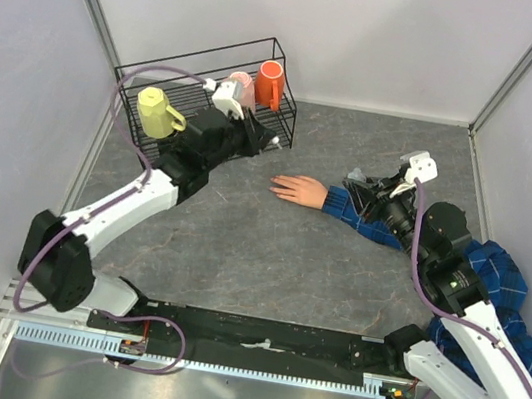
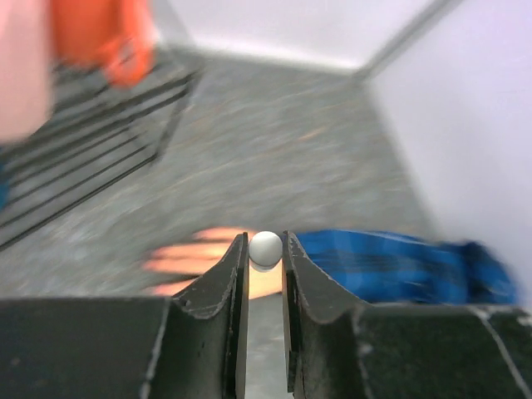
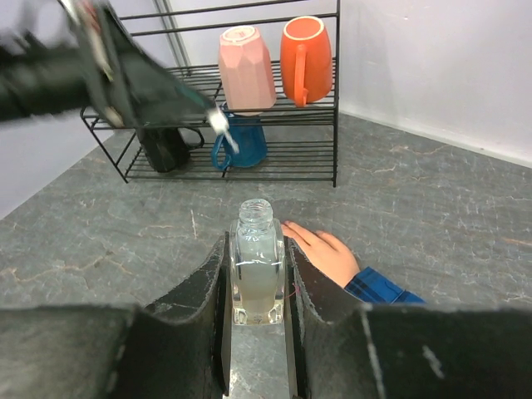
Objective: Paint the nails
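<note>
The peach-pink fake hand (image 1: 298, 189) lies flat on the grey table and ends a blue plaid sleeve (image 1: 360, 214). Its nails are too small to make out; the fingertips (image 1: 275, 183) point left. It also shows in the right wrist view (image 3: 326, 253) and, blurred, in the left wrist view (image 2: 195, 259). My left gripper (image 1: 263, 140) is shut on a small white brush cap (image 2: 266, 248), up and left of the hand, in the air. The cap and its brush (image 3: 222, 126) show in the right wrist view. My right gripper (image 1: 360, 182) is shut on a small clear bottle (image 3: 255, 264), uncapped, just right of the hand.
A black wire rack (image 1: 201, 98) stands at the back left with a yellow mug (image 1: 158, 112), a pink mug (image 3: 245, 58), an orange mug (image 1: 270, 84), a blue mug (image 3: 241, 145) and a black mug (image 3: 165, 145). The rest of the plaid shirt (image 1: 495, 287) lies at the right wall.
</note>
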`<action>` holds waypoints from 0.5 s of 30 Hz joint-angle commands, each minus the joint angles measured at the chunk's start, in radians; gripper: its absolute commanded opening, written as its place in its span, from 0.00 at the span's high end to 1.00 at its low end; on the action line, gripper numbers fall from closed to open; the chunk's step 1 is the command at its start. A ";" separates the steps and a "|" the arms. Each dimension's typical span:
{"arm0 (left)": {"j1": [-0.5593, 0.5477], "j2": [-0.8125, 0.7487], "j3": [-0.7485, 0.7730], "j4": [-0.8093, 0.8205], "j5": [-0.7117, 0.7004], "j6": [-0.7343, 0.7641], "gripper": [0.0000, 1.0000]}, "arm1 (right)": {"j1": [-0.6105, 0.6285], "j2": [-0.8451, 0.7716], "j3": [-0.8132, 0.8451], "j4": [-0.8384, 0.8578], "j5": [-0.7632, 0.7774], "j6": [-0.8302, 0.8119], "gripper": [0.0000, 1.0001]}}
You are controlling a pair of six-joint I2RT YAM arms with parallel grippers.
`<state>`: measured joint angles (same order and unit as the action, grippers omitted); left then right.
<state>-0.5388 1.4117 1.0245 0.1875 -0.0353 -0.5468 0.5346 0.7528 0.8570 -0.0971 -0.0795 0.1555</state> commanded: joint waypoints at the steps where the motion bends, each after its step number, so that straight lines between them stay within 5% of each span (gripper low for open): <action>1: -0.001 -0.103 0.135 -0.181 0.307 -0.045 0.98 | 0.002 0.002 0.027 0.011 -0.084 -0.033 1.00; 9: -0.035 -0.252 0.230 -0.350 0.595 0.100 0.98 | 0.025 0.042 0.062 0.005 -0.362 -0.063 1.00; 15: -0.104 -0.273 0.313 -0.471 0.641 0.225 0.98 | 0.099 0.127 0.163 -0.085 -0.499 -0.123 1.00</action>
<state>-0.5983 1.1580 1.2697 -0.1753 0.5255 -0.4458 0.5934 0.8436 0.9241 -0.1593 -0.4416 0.0944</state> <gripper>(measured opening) 0.237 0.300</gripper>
